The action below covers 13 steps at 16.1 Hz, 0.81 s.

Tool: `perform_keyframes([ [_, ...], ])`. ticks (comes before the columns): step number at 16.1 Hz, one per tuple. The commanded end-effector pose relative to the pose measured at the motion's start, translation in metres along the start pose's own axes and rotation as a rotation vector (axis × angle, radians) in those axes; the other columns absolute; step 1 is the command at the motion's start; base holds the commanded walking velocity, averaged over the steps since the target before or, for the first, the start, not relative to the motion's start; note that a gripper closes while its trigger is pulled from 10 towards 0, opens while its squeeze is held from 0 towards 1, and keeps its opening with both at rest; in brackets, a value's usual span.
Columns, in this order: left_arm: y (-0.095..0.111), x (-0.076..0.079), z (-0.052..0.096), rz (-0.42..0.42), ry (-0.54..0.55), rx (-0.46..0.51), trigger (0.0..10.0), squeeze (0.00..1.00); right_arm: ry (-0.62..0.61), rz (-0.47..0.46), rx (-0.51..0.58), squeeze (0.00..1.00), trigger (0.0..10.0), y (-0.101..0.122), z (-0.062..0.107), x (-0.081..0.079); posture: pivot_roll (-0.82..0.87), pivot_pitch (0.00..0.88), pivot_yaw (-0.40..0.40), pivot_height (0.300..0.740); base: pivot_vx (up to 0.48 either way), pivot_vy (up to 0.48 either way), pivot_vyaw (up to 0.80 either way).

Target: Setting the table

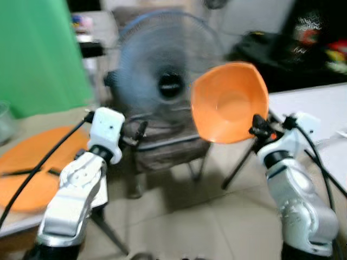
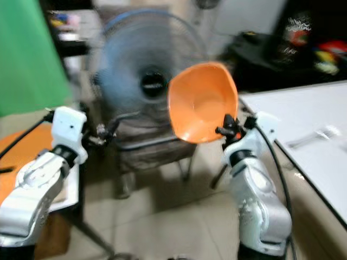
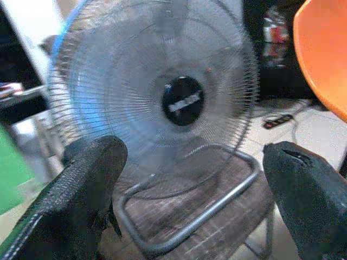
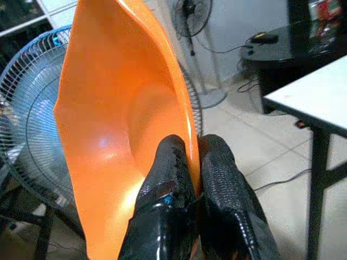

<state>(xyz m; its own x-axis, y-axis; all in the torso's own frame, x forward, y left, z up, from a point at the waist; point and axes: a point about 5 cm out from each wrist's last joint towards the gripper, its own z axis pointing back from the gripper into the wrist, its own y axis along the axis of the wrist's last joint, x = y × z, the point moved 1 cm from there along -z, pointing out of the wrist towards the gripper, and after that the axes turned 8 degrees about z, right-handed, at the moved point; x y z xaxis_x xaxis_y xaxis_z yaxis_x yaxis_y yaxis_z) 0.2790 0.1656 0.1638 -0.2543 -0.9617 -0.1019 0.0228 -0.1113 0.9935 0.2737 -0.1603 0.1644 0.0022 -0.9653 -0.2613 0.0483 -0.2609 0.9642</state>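
The orange bowl (image 1: 230,103) stands on edge at centre frame, its hollow facing the camera, rim running up and down. Behind it is a blue floor fan (image 1: 162,70) on a chair; a white table (image 1: 320,108) lies at right. The right gripper (image 4: 190,179) pinches the bowl's lower rim. The left gripper (image 3: 190,184) is spread, empty.

An orange bowl (image 4: 119,124) is seen against a blue-rimmed fan (image 3: 157,103) with a grey wire grille and black hub. A white bench (image 2: 303,124) is shown at the right, an orange mat (image 1: 38,162) at the left, and a green sheet (image 1: 38,54) behind
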Motion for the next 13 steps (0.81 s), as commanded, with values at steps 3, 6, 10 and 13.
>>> perform_keyframes([
  [3, 0.003, -0.001, 0.000, 0.008, 0.011, 0.014, 10.0, 0.00, 0.018, 0.012, 0.018, 0.00, 10.0, 0.005, -0.001, -0.003, 0.15, 0.000, -0.019, 0.740, 0.000, 0.000, -0.80],
  [6, 0.002, -0.004, 0.002, 0.023, 0.031, 0.011, 10.0, 0.00, 0.015, 0.019, 0.003, 0.00, 10.0, 0.002, -0.002, -0.003, 0.15, 0.000, -0.024, 0.740, 0.000, 0.000, -0.80],
  [10, 0.001, -0.007, 0.000, 0.051, 0.066, 0.027, 10.0, 0.00, 0.031, 0.068, -0.025, 0.00, 10.0, 0.000, -0.006, -0.004, 0.14, 0.000, -0.028, 0.740, 0.000, 0.000, -0.80],
  [13, 0.001, -0.007, -0.001, 0.057, 0.063, 0.023, 10.0, 0.00, 0.067, 0.083, -0.057, 0.00, 10.0, -0.002, -0.008, -0.007, 0.15, 0.000, -0.028, 0.740, 0.000, 0.000, -0.80],
])
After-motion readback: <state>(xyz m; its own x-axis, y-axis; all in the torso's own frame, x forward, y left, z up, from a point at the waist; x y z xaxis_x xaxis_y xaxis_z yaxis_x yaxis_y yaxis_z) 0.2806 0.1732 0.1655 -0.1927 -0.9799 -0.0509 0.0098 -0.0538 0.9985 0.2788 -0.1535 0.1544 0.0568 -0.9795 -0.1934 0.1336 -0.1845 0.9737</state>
